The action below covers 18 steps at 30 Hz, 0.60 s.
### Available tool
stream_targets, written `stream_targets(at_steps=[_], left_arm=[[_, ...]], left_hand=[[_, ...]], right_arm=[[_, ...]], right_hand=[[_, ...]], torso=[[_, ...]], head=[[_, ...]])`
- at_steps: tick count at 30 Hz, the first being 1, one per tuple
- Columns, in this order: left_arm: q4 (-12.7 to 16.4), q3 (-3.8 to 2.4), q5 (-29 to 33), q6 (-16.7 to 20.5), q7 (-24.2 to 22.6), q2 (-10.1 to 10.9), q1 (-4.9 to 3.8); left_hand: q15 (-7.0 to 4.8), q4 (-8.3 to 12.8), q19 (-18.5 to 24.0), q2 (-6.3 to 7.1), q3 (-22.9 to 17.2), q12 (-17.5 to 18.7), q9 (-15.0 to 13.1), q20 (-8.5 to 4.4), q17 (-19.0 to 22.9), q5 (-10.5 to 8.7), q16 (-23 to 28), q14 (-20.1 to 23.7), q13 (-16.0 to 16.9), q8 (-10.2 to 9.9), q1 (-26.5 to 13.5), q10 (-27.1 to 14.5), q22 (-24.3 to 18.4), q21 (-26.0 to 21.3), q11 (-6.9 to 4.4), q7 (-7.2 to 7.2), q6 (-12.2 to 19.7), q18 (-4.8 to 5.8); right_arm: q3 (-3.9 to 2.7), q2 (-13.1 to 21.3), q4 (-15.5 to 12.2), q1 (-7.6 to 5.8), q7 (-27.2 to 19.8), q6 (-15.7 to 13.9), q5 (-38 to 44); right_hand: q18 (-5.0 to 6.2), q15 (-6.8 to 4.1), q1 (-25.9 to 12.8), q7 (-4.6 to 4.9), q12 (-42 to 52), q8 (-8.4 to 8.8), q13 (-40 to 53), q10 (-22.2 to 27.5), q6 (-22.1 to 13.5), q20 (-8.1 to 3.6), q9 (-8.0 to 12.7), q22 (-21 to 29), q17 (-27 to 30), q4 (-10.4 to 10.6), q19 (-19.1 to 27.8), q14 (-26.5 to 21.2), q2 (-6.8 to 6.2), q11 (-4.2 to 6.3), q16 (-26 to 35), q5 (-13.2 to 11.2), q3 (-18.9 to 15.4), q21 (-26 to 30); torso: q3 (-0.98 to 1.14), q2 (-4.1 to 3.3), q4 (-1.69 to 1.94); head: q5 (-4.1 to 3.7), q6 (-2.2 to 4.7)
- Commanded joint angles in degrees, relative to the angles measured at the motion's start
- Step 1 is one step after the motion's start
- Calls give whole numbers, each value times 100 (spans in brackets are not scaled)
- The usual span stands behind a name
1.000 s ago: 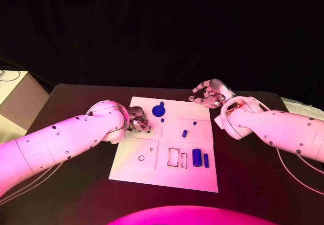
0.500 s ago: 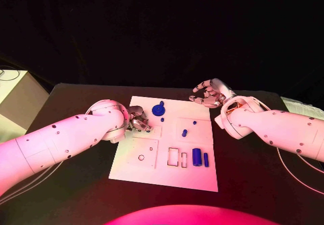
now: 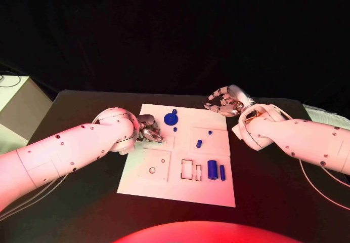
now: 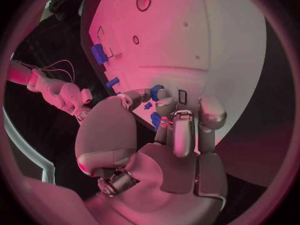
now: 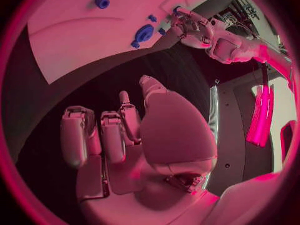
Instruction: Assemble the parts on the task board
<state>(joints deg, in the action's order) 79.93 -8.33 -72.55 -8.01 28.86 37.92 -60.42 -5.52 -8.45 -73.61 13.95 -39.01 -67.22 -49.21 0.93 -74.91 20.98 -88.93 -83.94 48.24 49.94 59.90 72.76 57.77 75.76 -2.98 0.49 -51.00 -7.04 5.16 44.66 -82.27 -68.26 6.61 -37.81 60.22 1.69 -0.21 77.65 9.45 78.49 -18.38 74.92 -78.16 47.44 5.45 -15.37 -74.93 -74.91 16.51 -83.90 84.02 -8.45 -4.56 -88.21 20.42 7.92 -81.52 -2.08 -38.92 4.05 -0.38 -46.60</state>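
The white task board [image 3: 168, 190] lies mid-table. On it are a round blue disc [image 3: 171, 119], small blue pegs [image 3: 199, 144], a blue cylinder [image 3: 212, 169] and a thin blue bar [image 3: 222, 172]. My left hand [image 3: 149, 129] hovers over the board's far left part with its fingers curled down. In the left wrist view its thumb and fingertips [image 4: 166, 105] close in around a small blue peg [image 4: 156, 91]; whether they grip it is unclear. My right hand [image 3: 228, 101] floats off the board's far right corner, fingers loosely bent, holding nothing [image 5: 119, 135].
The board has empty cut-outs: a round hole [image 3: 152, 170], a small slot [image 3: 163, 161] and rectangular slots [image 3: 187, 169]. A pale box [image 3: 14, 101] stands at the table's far left. Black table surface surrounds the board.
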Motion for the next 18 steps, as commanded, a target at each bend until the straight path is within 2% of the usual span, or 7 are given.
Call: stream_targets(at_steps=[1, 18], left_arm=[[22, 22, 13, -66, -25, -7, 27], [70, 18, -16, -53, -26, 25, 29]], left_hand=[[-35, -51, -6, -20, 92, 1, -10, -31, -1274, -33, -6, -534, 19, -20, -38, -25, 3, -19, -3, 12, -43, 81], [-32, -403, -16, 22, 662, -14, -85, -29, -1276, -44, -3, -534, 43, -73, -44, -42, 8, -30, 2, 16, -82, 83]], right_arm=[[-2, 6, -12, 5, -52, -12, 25], [-2, 13, -14, 10, -67, -37, 19]], right_hand=[[47, 29, -68, -5, 4, 3, 274, 38, -30, 34, 6, -837, -1146, 12, -277, 498, -29, 0, 36, 35, 34, 40], [50, 30, -125, -3, 2, 2, 269, 41, -32, 34, 8, -828, -1135, 21, -273, 495, -41, -1, 43, 53, 25, 54]], torso=[[-1, -1, 0], [-9, 1, 2]], head=[[1, -2], [-12, 0]])
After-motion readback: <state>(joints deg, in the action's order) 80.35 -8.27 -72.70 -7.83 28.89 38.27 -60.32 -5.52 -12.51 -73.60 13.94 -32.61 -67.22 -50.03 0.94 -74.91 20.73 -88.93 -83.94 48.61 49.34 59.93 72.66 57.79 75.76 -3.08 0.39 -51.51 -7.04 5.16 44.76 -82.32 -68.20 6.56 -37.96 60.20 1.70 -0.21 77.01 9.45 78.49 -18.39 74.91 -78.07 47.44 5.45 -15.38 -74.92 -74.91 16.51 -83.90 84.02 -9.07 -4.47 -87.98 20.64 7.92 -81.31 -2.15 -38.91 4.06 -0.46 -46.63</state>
